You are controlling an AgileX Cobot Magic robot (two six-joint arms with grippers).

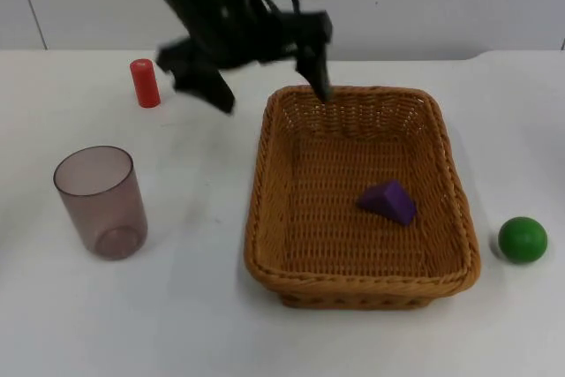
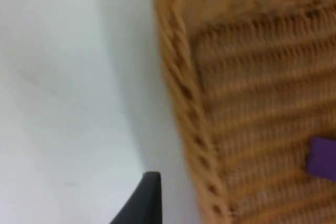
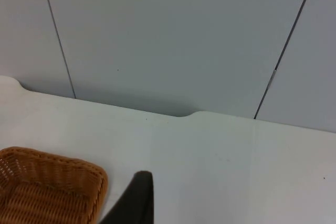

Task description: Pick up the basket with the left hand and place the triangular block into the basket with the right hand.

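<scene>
- The left pincer (image 1: 265, 86) hangs over the desk (image 1: 194, 306) at the far left corner of the basket (image 1: 364, 280). Its two fingers are spread wide: one finger (image 1: 320, 72) reaches down to the basket's far rim, and the other ends over bare desk to the left of the basket, near the red cylinder (image 1: 144, 82).
- In the top view, whether the finger at the rim touches the wicker cannot be told. Nothing sits between the fingers.
- In the left wrist view, a black fingertip (image 2: 143, 200) stands over the white desk (image 2: 63, 103), just beside the braided rim of the basket (image 2: 181, 103), apart from it.
- The basket rests flat on the desk, a rectangular wicker tray with raised walls.
- The triangular block (image 1: 388, 200), purple, lies on the basket's woven floor, a little right of its middle. The left wrist view shows a part of the block (image 2: 321, 158) on the weave.
- The right pincer's black fingertip (image 3: 134, 200) shows in the right wrist view, over the desk (image 3: 220, 156), near a corner of the basket (image 3: 58, 182) and facing the grey partition wall (image 3: 173, 40). Whether that pincer is spread or pressed together cannot be told.
- On the desk outside the basket: the red cylinder stands upright at the far left, a translucent brownish cup (image 1: 101, 201) stands upright well to the left of the basket, and a green ball (image 1: 523, 239) lies just beside the basket's right wall.
</scene>
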